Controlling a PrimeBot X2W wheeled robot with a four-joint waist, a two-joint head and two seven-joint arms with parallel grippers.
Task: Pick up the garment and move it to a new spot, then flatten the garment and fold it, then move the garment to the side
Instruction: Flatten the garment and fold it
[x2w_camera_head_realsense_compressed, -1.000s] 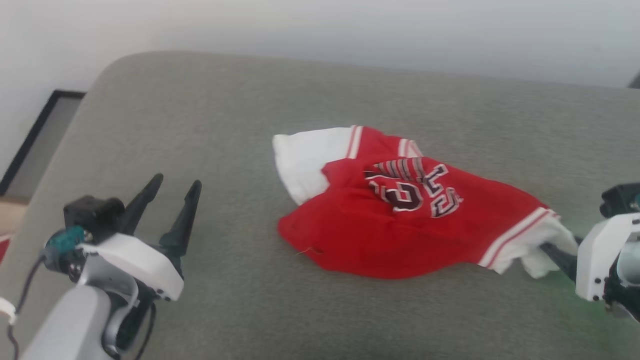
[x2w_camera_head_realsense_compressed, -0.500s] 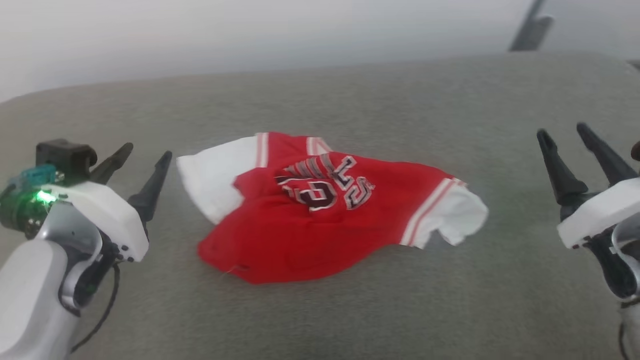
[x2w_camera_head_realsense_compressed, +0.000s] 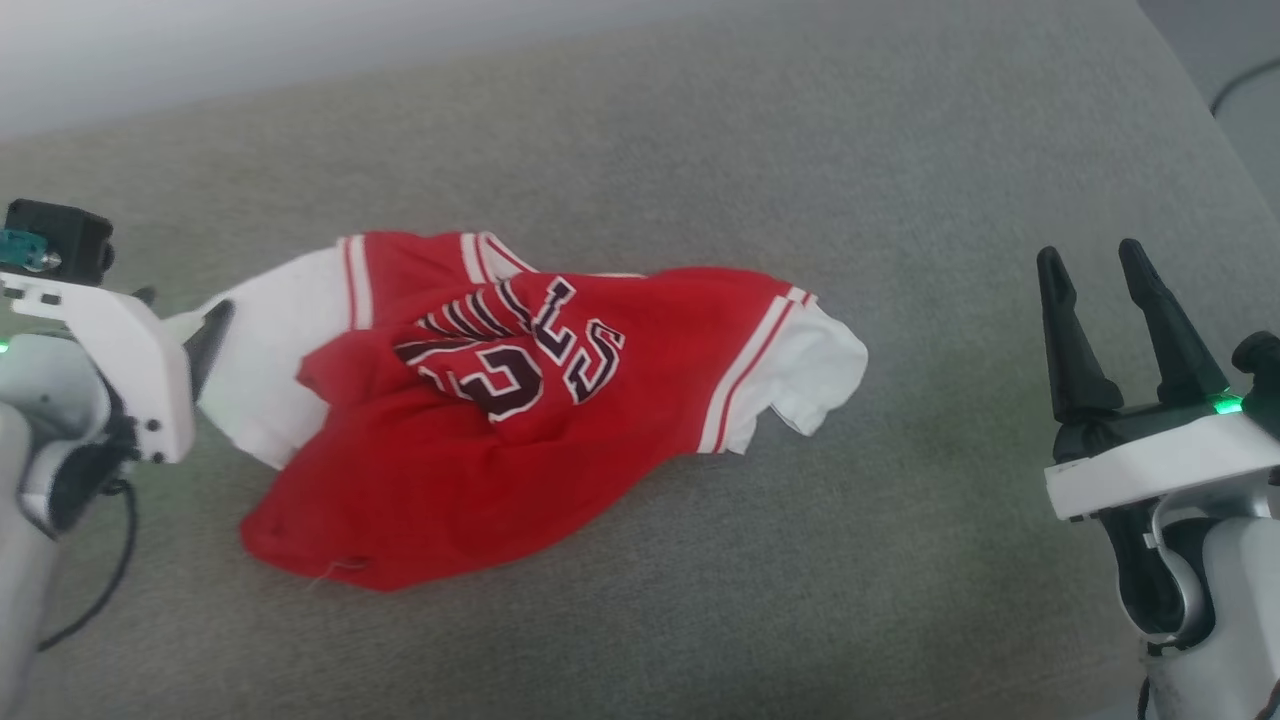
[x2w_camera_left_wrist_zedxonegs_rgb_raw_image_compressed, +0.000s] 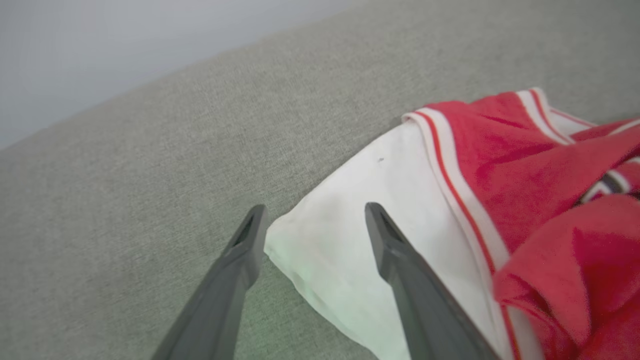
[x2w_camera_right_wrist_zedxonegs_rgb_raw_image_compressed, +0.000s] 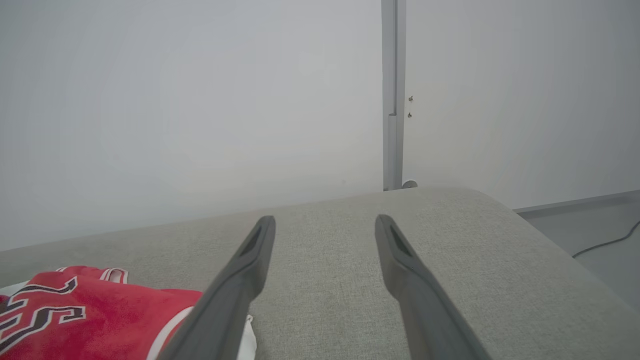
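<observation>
Head view. My left gripper (x2w_camera_head_realsense_compressed: 180, 305) sits at 9 o'clock with its jaws fully spread and nothing clamped. One dark finger (x2w_camera_head_realsense_compressed: 212, 335) reaches the edge of the garment's (x2w_camera_head_realsense_compressed: 500, 400) white sleeve. My right gripper (x2w_camera_head_realsense_compressed: 1090, 252) stands at 4 o'clock, equally wide, empty, and well apart from the cloth.

Left wrist view. The left gripper (x2w_camera_left_wrist_zedxonegs_rgb_raw_image_compressed: 315, 210) straddles the sleeve's corner, with one finger over bare grey cushion (x2w_camera_left_wrist_zedxonegs_rgb_raw_image_compressed: 125, 200) and the other over white fabric. I cannot tell whether either finger presses the cloth. Here the garment (x2w_camera_left_wrist_zedxonegs_rgb_raw_image_compressed: 525, 175) also shows its striped trim up close, detail the head view blurs.

Right wrist view. The right gripper (x2w_camera_right_wrist_zedxonegs_rgb_raw_image_compressed: 325, 219) points across open cushion toward a pale wall (x2w_camera_right_wrist_zedxonegs_rgb_raw_image_compressed: 200, 100). The garment (x2w_camera_right_wrist_zedxonegs_rgb_raw_image_compressed: 75, 320) lies at 8 o'clock with its lettering legible, and a cable (x2w_camera_right_wrist_zedxonegs_rgb_raw_image_compressed: 605, 242) lies on the floor at 4 o'clock.

Orientation. The garment lies crumpled, chest up, left of centre on the cushion (x2w_camera_head_realsense_compressed: 800, 150). Its long axis runs sleeve to sleeve, from 9 to 3 o'clock. The collar points to 12 o'clock and the hem to 7 o'clock.
</observation>
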